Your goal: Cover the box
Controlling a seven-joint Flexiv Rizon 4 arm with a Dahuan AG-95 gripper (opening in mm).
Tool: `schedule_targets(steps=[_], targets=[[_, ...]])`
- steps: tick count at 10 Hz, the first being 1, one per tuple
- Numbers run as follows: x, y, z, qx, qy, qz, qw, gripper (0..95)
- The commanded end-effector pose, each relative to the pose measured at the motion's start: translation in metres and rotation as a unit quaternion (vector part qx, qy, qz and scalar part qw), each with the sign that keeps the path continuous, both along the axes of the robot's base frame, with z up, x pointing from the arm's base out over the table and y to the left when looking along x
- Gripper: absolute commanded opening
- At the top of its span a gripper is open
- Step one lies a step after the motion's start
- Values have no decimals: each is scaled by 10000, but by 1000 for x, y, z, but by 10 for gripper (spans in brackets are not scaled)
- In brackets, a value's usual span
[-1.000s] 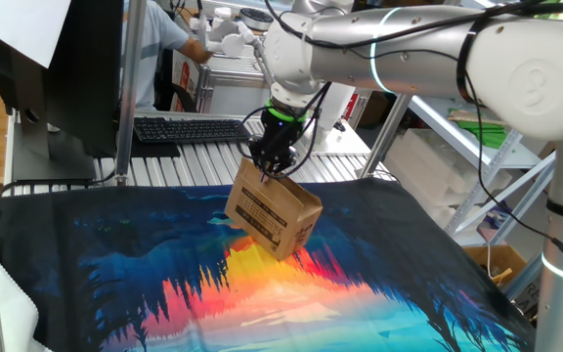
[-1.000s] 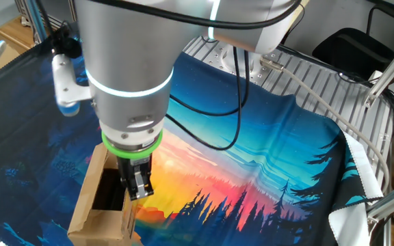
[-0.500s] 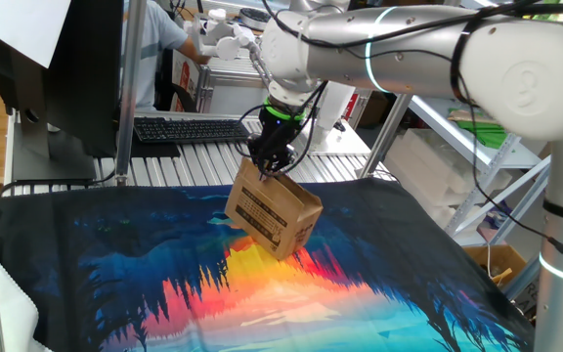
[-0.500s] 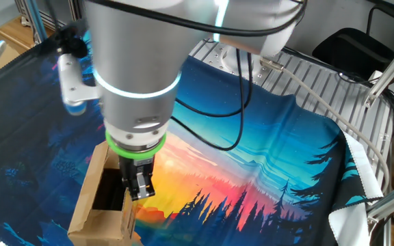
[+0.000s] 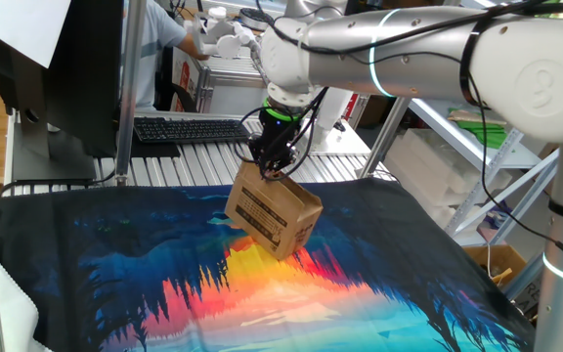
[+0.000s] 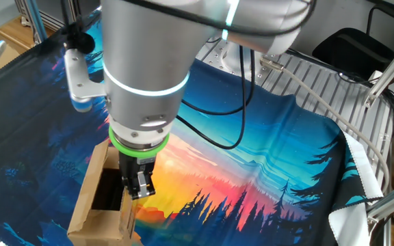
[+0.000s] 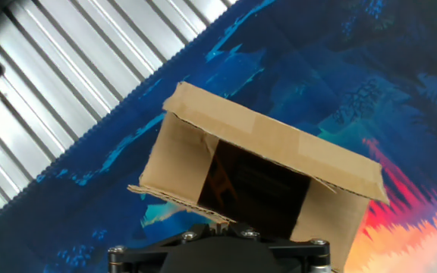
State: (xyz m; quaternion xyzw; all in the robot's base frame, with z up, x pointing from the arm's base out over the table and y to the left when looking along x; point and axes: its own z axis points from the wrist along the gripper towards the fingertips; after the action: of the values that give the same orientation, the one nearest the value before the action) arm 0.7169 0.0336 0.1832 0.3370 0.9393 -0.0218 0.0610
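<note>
This is a robotics lab or research workroom. A large silver robot arm point(image 5: 428, 44) with a glowing ring reaches over a desk point(image 5: 203, 161) topped with slatted aluminium rails, half draped in a printed cloth point(image 5: 262, 284) of a sunset forest. At ten o'clock in one fixed view sit a black keyboard point(image 5: 189, 128) and a dark monitor point(image 5: 62, 68); at eleven o'clock a person point(image 5: 164, 39) works at a metal rack. At three o'clock, white metal shelving point(image 5: 487, 166) holds supplies, and loose black cables point(image 6: 217, 116) hang from the arm.
</note>
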Motion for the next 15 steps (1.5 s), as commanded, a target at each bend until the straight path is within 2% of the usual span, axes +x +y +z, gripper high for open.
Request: schedule_targets(steps=[1,4,8,10,12,15], targets=[[3,-6,-2,-28,-32,37,10000,0],[9,-18,-4,-50,-87,93,9999,0],[17,-31,-14,-21,-140,147,9998,0],[20,-40,-27,79,-209,140,9997,0],[18,-37,-42,121,-299,11,9995,0],[16,-35,-51,232,-276,-121,9993,0]])
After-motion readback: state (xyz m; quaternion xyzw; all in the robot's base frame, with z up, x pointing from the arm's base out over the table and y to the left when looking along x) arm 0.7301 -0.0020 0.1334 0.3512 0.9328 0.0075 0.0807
